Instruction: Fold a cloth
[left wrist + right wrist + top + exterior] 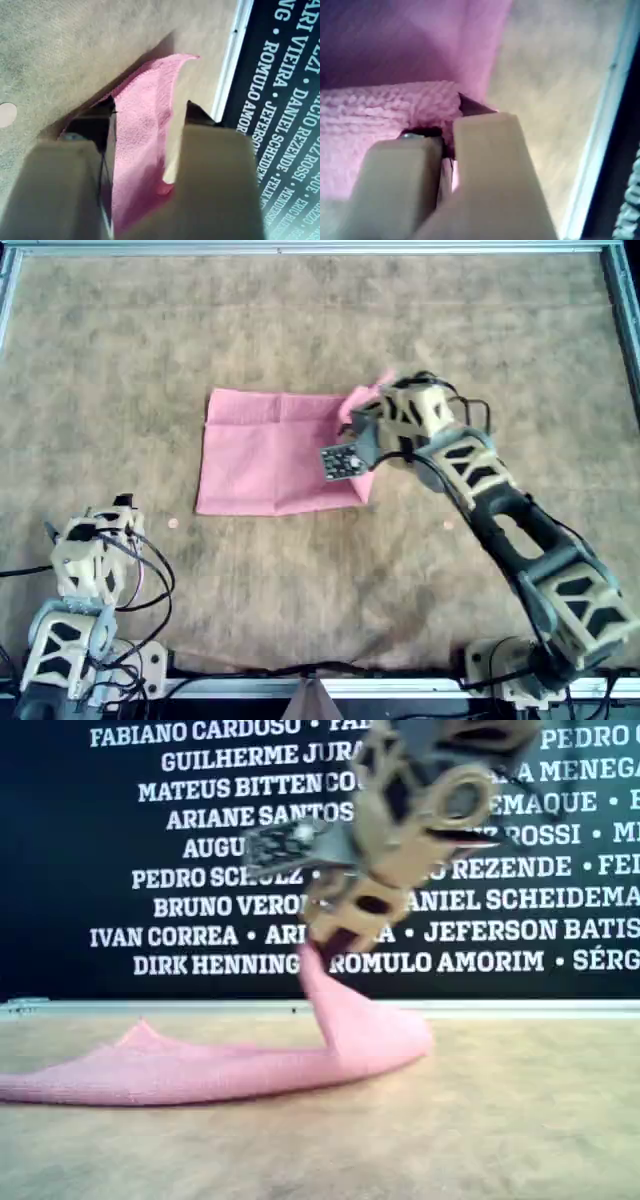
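The pink cloth (pixel 265 455) lies flat on the brown mat, except for its far right corner in the overhead view. That corner is pulled up and over toward the cloth's middle by an arm's gripper (pixel 366 418), seen in the exterior view as a gripper (pixel 325 942) lifting a pink peak (pixel 340 1010). In the left wrist view the left gripper (pixel 147 130) is open and empty, with the cloth (pixel 145 110) beyond its fingers. The right gripper (pixel 451 132) is pinched on a fold of cloth (pixel 380 115). A second arm (pixel 95 550) sits folded at the overhead view's lower left, away from the cloth.
The mottled brown mat (pixel 330 580) covers the table inside a metal rail (pixel 300 248). Two small round marks (pixel 173 524) (pixel 447 525) sit on the mat near the cloth's front edge. A dark wall with white names (pixel 150 880) stands behind the table.
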Tool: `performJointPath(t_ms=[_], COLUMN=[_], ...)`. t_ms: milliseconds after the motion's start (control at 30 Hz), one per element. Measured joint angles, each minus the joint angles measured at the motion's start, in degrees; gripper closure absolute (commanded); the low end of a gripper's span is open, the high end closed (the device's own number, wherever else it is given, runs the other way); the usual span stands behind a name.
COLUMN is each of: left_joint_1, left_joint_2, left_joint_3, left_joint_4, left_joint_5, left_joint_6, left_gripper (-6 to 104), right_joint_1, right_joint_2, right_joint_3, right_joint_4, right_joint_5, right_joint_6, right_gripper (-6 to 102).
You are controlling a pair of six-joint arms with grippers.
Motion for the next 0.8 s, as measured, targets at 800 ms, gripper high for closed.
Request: performJointPath(t_ms=[800], left_joint_1=[0.0], left_joint_2=[0.0], left_joint_3=[0.0], left_joint_4=[0.0], left_joint_5=[0.0], left_joint_6=[0.0], left_gripper=[47], right_joint_1=[18.5], right_joint_2=[-35.0], right_joint_3=[-48.0], right_joint_4=[0.0], right_joint_5=[0.0], right_joint_6=[0.0], right_gripper=[96])
